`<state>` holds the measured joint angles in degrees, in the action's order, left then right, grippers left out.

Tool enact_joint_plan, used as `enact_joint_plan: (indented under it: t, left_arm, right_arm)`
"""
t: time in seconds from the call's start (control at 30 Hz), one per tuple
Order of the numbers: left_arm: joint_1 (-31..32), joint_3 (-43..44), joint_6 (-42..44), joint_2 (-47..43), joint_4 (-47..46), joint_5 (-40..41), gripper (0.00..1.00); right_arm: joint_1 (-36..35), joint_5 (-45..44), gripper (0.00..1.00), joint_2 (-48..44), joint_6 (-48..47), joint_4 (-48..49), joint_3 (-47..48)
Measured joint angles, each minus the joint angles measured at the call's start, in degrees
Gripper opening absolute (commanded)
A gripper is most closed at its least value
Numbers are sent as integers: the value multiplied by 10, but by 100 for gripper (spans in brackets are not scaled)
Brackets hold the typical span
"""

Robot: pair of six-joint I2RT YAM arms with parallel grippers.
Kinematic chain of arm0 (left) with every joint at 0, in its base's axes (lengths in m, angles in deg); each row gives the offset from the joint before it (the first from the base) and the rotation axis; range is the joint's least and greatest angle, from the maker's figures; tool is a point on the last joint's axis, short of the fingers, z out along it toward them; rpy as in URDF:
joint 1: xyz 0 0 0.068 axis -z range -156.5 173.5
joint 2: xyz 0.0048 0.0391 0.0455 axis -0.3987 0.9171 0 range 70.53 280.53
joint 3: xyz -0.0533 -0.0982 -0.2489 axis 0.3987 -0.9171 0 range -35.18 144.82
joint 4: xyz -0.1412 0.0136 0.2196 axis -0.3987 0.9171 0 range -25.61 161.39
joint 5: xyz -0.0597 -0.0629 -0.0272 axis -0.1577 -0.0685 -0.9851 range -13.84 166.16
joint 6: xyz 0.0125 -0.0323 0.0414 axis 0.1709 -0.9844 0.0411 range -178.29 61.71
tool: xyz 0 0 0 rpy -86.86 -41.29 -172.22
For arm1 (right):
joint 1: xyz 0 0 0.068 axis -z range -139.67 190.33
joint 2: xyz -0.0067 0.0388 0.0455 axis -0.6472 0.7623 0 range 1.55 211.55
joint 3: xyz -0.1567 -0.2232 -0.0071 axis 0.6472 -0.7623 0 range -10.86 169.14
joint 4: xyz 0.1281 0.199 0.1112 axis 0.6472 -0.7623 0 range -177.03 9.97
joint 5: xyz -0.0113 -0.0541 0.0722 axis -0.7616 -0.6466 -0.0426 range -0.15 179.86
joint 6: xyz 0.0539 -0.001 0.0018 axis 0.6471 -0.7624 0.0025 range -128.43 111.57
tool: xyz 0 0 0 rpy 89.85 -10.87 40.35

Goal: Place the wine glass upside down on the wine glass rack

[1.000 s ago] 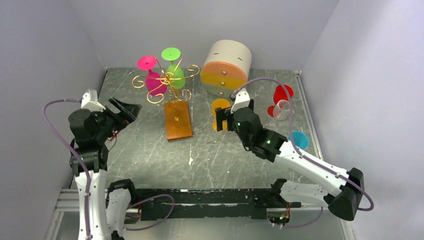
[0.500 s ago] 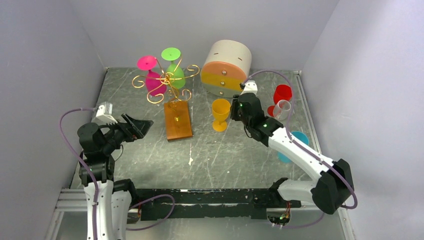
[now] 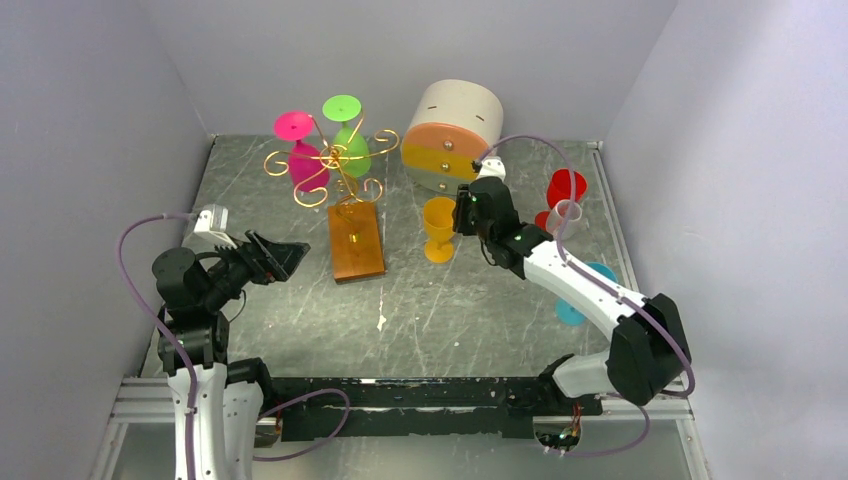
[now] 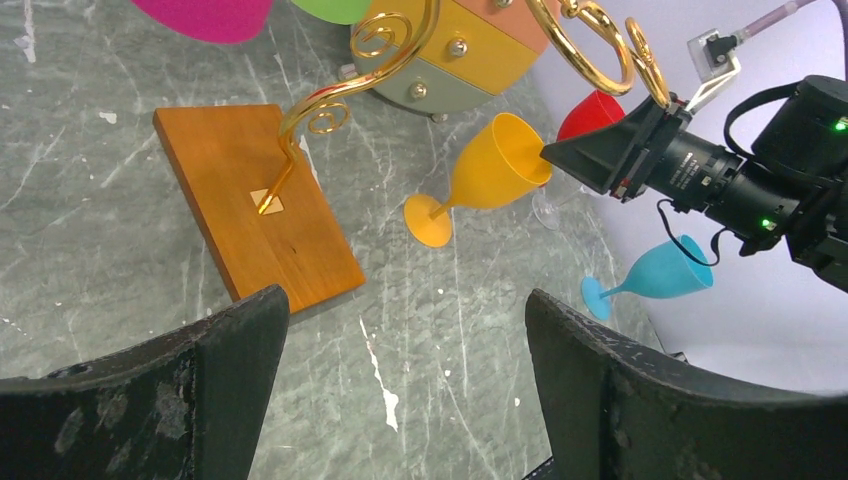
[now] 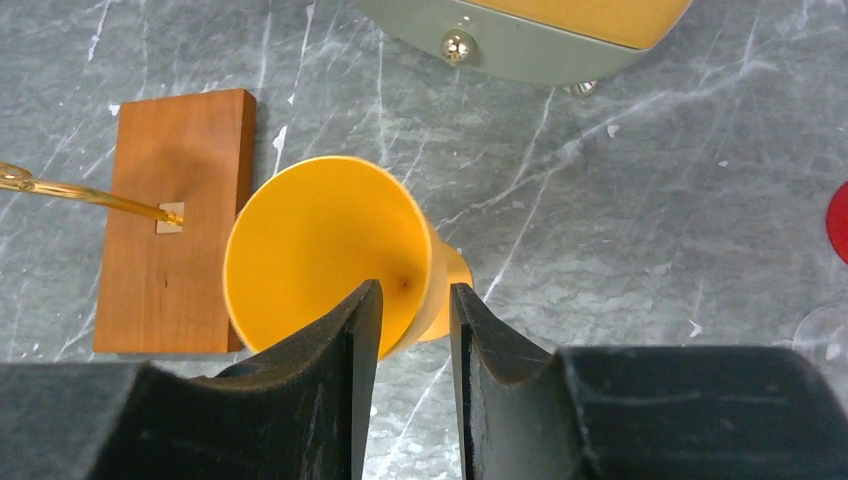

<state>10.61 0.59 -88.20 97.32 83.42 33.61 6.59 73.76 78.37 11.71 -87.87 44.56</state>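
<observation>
A yellow wine glass (image 3: 440, 225) (image 5: 320, 240) stands upright on the table, just right of the rack's wooden base (image 3: 355, 240). My right gripper (image 3: 466, 212) (image 5: 415, 290) is part open around the glass's rim, one finger inside the bowl and one outside. The wine glass rack (image 3: 335, 165), a gold wire tree with scroll arms, has a pink and a green glass hanging upside down on it. At the left, my left gripper (image 3: 288, 252) (image 4: 405, 300) hovers open with nothing between its fingers, pointing toward the wooden base (image 4: 255, 200) and the yellow glass (image 4: 495, 165).
A round cream drawer box (image 3: 452, 130) lies behind the yellow glass. A red glass (image 3: 563, 190) and a clear glass (image 3: 565, 215) stand at the right, and a blue glass (image 3: 590, 285) sits nearer the right wall. Walls close in on three sides.
My right gripper has come down to the yellow glass's right rim and partly closed there. My left arm has dropped and reached toward the wooden base.
</observation>
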Motion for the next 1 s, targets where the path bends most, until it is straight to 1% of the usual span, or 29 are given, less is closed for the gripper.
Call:
enact_joint_plan:
  t: [0.1, 0.23, 0.33, 0.53, 0.77, 1.0]
  left_arm:
    - [0, 0, 0, 0, -3, -2, 91]
    - [0, -1, 0, 0, -9, -3, 90]
    - [0, -4, -1, 0, -14, -4, 90]
    - [0, -13, -1, -3, -26, -8, 88]
    - [0, -29, -3, -3, -51, -17, 85]
    - [0, -55, -5, -22, -94, -27, 84]
  right_arm:
    - [0, 7, 34, 13, 0, 4, 2]
    - [0, 14, 29, 21, -1, 5, 2]
    - [0, 18, 21, 23, -3, 8, 2]
    - [0, 29, 1, 27, -11, 10, 3]
    - [1, 45, 0, 5, -23, -8, 1]
    - [1, 84, 0, -56, -26, -40, -1]
